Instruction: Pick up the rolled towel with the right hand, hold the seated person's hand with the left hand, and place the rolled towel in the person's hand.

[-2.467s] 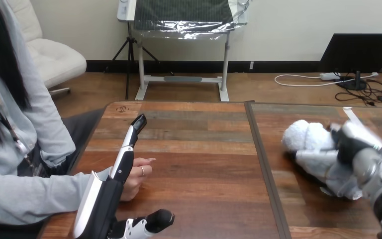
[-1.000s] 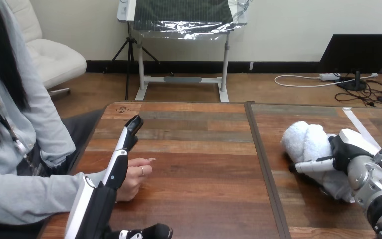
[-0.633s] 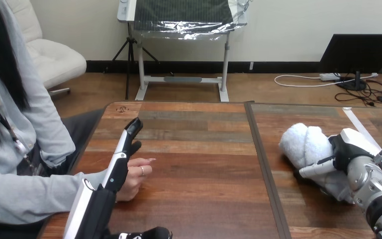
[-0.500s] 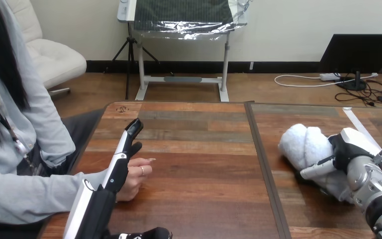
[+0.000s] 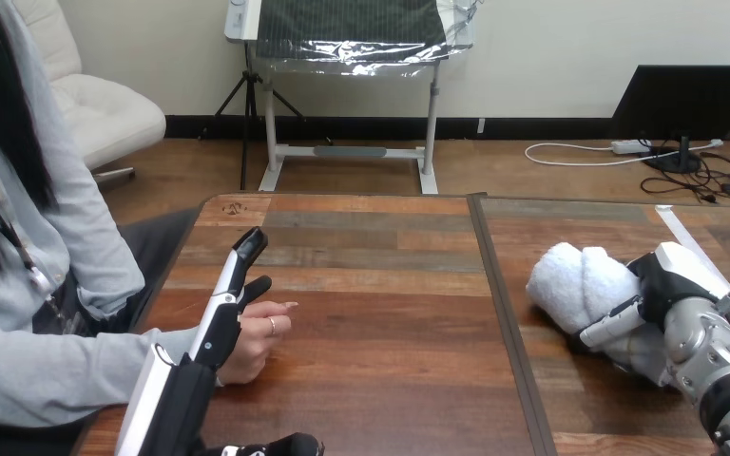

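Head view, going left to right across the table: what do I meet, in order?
left hand, fingers straight → person's hand just past it → table seam → rolled towel → right hand, fingers curled on the towel

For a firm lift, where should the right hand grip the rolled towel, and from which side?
Grip the rolled towel around its middle, from above and the right, fingers across the roll. It lies flat on the table, a thick soft cylinder, with the right hand at its right end.
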Motion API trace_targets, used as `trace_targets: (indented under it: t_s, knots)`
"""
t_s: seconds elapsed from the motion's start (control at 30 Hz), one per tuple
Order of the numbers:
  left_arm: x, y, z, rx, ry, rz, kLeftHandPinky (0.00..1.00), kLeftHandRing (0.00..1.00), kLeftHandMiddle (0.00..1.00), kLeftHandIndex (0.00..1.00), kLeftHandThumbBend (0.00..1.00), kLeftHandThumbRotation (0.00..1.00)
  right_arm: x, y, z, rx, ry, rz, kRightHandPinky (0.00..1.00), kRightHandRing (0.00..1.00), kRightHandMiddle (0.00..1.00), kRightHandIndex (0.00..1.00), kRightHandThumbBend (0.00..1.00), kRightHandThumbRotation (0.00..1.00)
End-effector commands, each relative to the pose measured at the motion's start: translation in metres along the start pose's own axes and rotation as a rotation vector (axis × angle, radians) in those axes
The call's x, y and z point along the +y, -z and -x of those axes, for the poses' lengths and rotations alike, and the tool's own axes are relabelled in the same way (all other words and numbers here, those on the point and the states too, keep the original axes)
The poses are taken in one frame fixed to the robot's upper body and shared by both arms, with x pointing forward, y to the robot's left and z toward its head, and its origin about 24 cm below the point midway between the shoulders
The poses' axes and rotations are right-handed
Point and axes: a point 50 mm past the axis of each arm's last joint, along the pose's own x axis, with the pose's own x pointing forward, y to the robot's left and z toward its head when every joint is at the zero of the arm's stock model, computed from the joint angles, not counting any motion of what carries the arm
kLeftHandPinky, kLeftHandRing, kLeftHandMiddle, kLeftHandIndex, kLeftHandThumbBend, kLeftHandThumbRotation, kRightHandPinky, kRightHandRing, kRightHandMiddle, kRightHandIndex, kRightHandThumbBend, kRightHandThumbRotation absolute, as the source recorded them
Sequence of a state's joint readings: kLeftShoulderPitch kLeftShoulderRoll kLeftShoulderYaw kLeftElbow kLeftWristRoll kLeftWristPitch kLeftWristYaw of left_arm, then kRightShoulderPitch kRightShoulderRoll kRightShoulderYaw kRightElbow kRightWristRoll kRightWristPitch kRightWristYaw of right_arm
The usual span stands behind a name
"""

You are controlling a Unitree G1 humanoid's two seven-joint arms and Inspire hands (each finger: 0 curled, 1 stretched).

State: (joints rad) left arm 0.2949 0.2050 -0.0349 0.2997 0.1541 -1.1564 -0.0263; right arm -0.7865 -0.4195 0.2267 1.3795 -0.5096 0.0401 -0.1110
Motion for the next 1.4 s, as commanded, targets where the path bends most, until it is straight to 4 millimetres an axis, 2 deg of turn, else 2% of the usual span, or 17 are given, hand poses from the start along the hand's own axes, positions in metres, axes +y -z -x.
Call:
trace_targets:
  t_s: [0.0,0.23,0.83,1.13,1.37]
  knots:
    - [0.007,-0.008,-0.015,-0.097,-0.011,-0.017,0.91,1.0,1.0,1.0,1.0,0.78,0.019,0.005,0.003,0.013,-0.063,-0.027,0.52,0.69,0.71,0.51,0.85,0.0]
    - [0.007,-0.008,-0.015,-0.092,-0.015,-0.026,0.89,0.99,1.0,1.0,1.0,0.79,0.017,0.005,0.003,-0.006,-0.051,-0.12,0.52,0.68,0.71,0.52,0.82,0.0]
    - [0.009,-0.007,-0.015,-0.093,-0.005,-0.032,0.89,1.0,1.0,1.0,1.0,0.77,0.012,-0.004,0.002,-0.049,-0.002,-0.417,0.38,0.47,0.56,0.53,0.81,0.0]
    - [0.011,-0.007,-0.015,-0.079,0.004,-0.037,0.89,0.99,1.0,1.0,1.0,0.78,0.009,-0.01,0.002,-0.092,0.002,-0.549,0.36,0.43,0.52,0.52,0.82,0.0]
    - [0.012,-0.007,-0.015,-0.051,0.02,-0.044,0.88,0.92,0.95,0.97,1.0,0.78,0.007,-0.016,0.003,-0.137,0.003,-0.66,0.38,0.44,0.52,0.52,0.81,0.0]
